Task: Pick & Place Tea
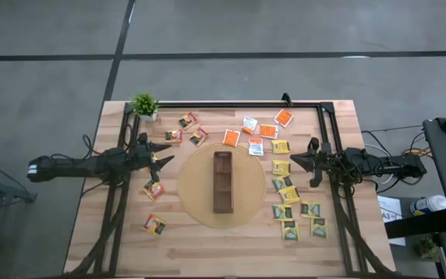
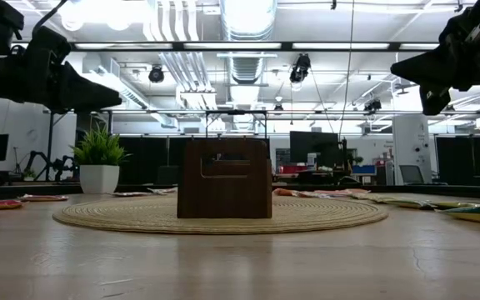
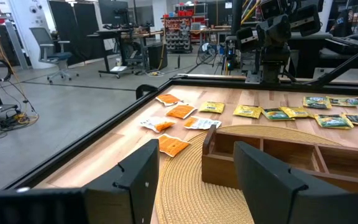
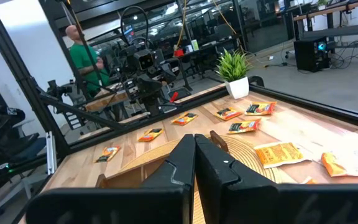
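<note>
Bare wooden table point(image 2: 223, 267) fills the foreground of the low view, and beyond it a round woven mat point(image 1: 224, 184) lies at the middle of the tabletop with a long narrow brown box point(image 1: 222, 182) standing on it, its open compartments facing up. No tea sachet lies in the box as far as the high view shows; all the tea is spread flat on the wood around the mat. Orange sachets point(image 1: 231, 138) cluster just past the far edge of the mat, with one more orange sachet point(image 1: 284, 118) nearer the far right corner. Yellow sachets point(image 1: 280, 146) and dark green-and-yellow sachets point(image 1: 289, 195) run in a loose column along the mat's right side toward the near edge. Red-brown sachets point(image 1: 188, 120) sit on the far left, near a small potted plant point(image 1: 145, 105) at the far left corner, and two more lie on the left near side point(image 1: 155, 225). The left gripper point(image 1: 166, 159) hangs above the table just left of the mat, its jaws partly open and holding nothing. The right gripper point(image 1: 294, 160) hangs above the yellow sachets just right of the mat, its jaws pressed together on nothing. In the right wrist view a person in a green top point(image 4: 82, 57) stands in the room beyond the table.
</note>
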`<state>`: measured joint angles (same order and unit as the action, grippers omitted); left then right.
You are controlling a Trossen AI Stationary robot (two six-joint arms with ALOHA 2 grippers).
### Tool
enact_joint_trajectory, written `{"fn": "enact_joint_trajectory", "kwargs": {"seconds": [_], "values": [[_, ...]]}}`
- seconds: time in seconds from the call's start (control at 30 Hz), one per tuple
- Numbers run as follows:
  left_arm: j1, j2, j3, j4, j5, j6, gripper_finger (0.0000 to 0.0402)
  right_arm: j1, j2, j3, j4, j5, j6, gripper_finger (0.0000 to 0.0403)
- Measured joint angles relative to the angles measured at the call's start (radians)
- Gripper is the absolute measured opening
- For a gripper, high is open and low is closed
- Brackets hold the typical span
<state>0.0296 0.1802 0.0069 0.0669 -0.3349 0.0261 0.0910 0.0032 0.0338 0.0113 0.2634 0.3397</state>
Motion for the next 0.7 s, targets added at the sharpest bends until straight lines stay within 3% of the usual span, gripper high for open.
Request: {"fn": "enact_joint_trajectory", "kwargs": {"seconds": [0.1, 0.27, 0.7], "values": [[0.0, 0.0, 0.0, 0.0, 0.0, 0.0, 0.0202, 0.0, 0.0, 0.0, -0.014, -0.02, 0.007, 0.0008], [0.0, 0.0, 0.0, 0.0, 0.0, 0.0, 0.0202, 0.0, 0.005, 0.002, -0.043, -0.16, 0.024, 0.0009], [0.0, 0.0, 0.0, 0.0, 0.0, 0.0, 0.0202, 0.0, 0.005, 0.004, -0.039, -0.159, 0.016, 0.0008]]}}
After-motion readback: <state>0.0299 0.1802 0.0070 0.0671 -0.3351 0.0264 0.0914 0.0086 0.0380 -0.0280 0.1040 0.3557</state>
